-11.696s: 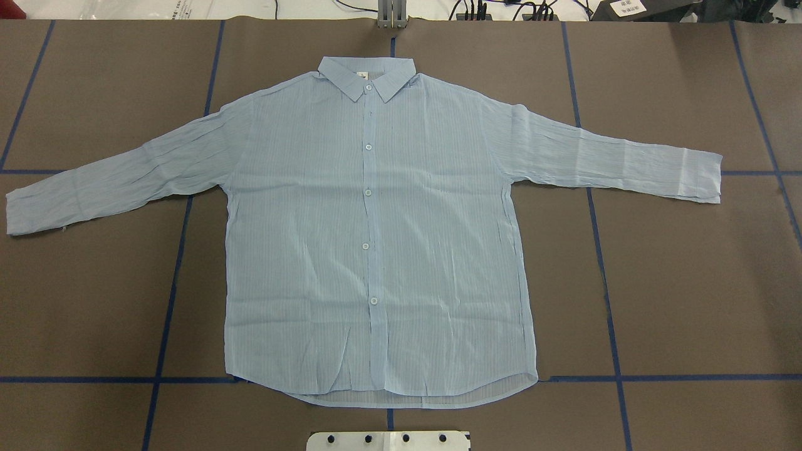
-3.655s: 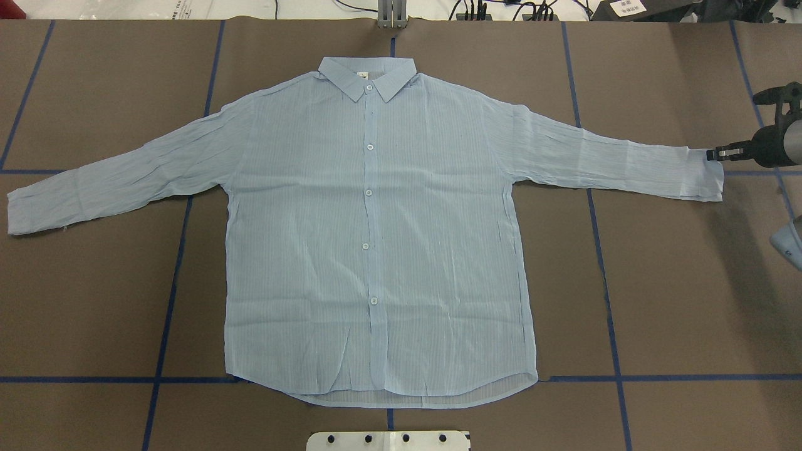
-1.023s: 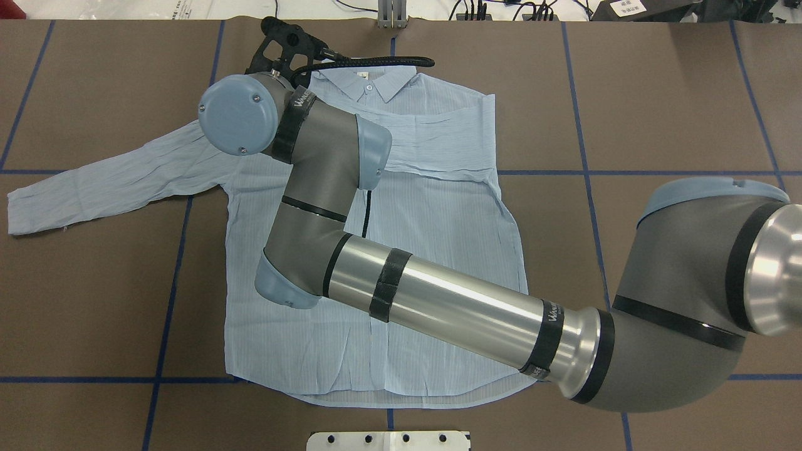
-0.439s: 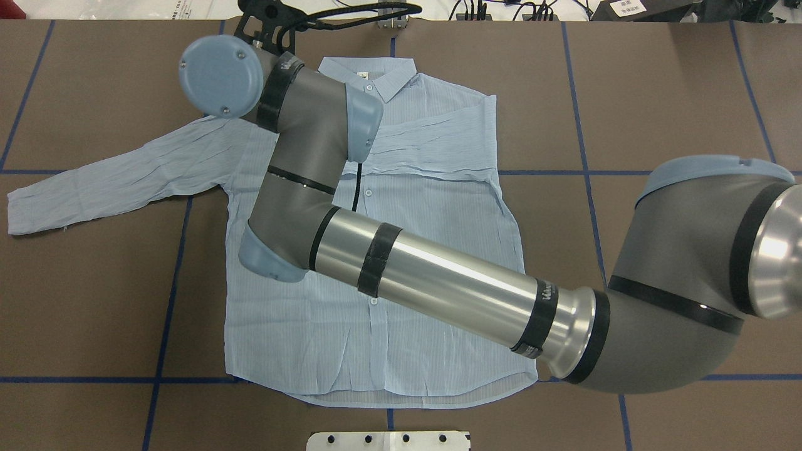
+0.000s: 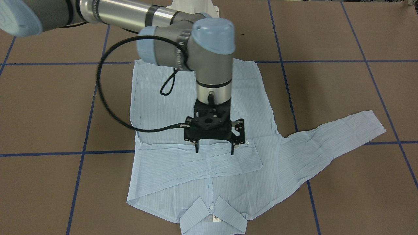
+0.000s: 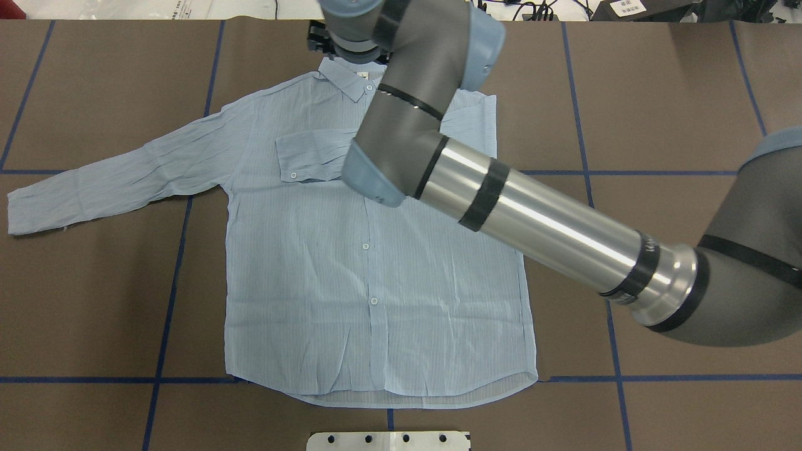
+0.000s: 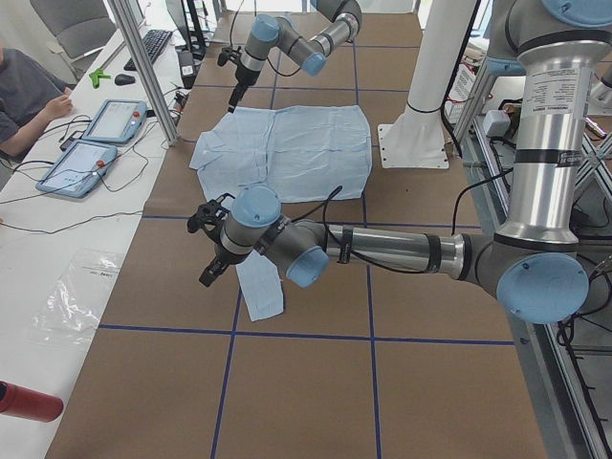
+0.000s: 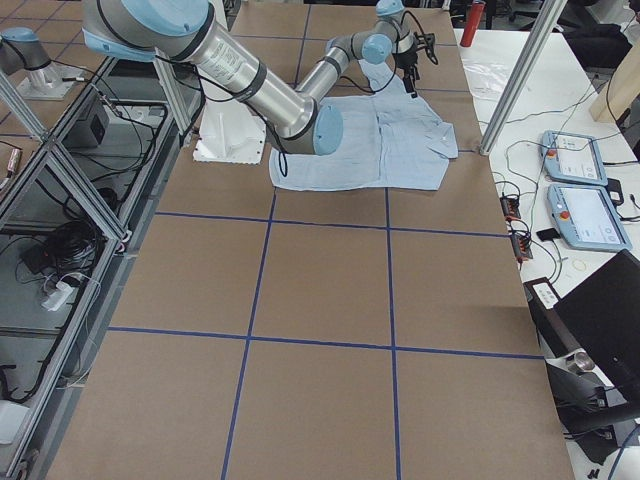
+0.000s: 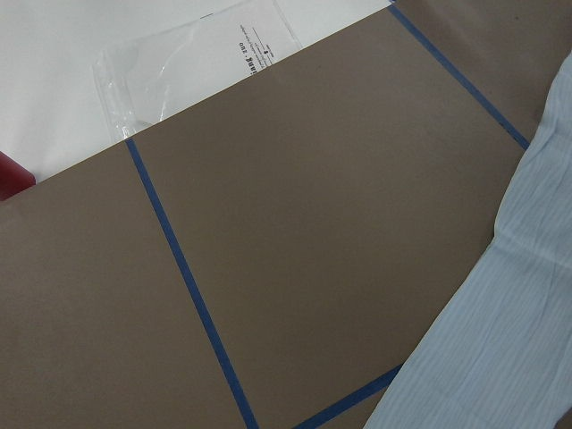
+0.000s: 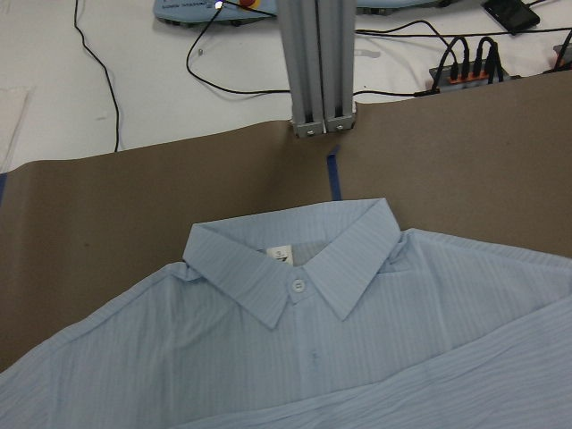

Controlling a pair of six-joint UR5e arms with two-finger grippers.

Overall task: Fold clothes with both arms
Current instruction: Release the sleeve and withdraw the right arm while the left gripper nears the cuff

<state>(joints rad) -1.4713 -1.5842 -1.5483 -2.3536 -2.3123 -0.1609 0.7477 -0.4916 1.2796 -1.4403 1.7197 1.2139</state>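
Lying flat and buttoned on the brown counter (image 6: 677, 88), the shirt (image 6: 376, 282) has its collar (image 5: 212, 217) at the edge away from the robot. The folded sleeve (image 5: 183, 163) crosses the chest just below the collar, its cuff (image 6: 294, 158) ending on the chest past the button line. The spread sleeve (image 6: 113, 181) runs straight out from the shoulder on the robot's left, well away from the collar.

The right arm (image 6: 551, 232) reaches across the shirt. The right tool (image 5: 214, 150) points down at a slant over the folded sleeve, near the collar, jaws apart with nothing between them; I cannot tell whether the tips touch the cloth.

The left arm (image 7: 402, 251) stretches low over the counter toward the spread sleeve's outer end, far from the collar. The left tool (image 7: 207, 274) hangs beside that end; whether its jaws are apart or together cannot be told. Its wrist camera shows the sleeve's edge, blue tape lines (image 9: 179, 268) and a clear plastic bag (image 9: 197, 63) beyond the counter.
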